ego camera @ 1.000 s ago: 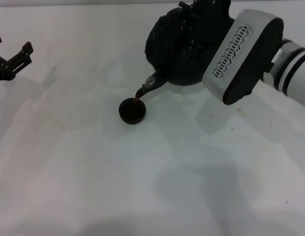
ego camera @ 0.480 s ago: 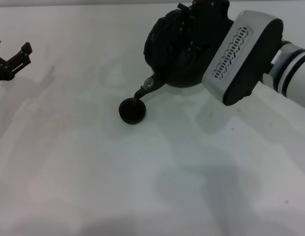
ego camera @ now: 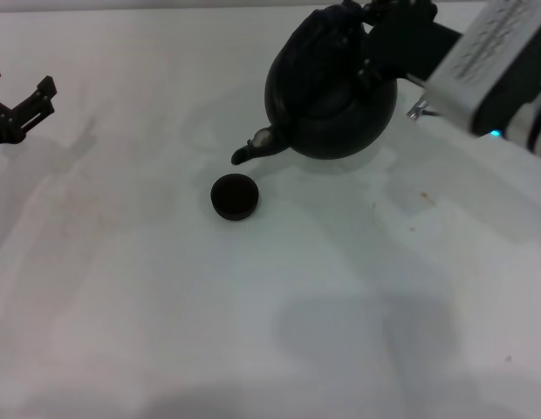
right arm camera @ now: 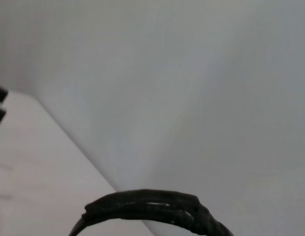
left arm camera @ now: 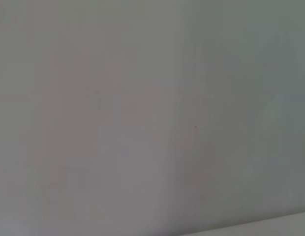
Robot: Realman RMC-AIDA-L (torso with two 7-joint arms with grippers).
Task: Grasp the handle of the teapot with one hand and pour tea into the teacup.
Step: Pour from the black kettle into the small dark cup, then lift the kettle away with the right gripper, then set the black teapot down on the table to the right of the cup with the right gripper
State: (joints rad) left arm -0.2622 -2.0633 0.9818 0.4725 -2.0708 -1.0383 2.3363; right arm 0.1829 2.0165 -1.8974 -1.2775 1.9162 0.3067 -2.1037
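The stream from the spout has stopped: the teapot point(ego camera: 333, 96) is tipped back level and pulled away, just behind the teacup point(ego camera: 234, 195), so the pour looks finished. The right gripper point(ego camera: 386, 30) stays clamped on the handle point(right arm camera: 157, 209). The left gripper point(ego camera: 17, 112) idles far left, fingers spread.

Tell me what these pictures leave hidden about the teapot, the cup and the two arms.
- Head view: the teacup interior is too dark to show tea.
- Head view: the right gripper is cut by the top edge; its grip on the teapot handle is unreadable.
- Left wrist view: only blank wall and a sliver of table.
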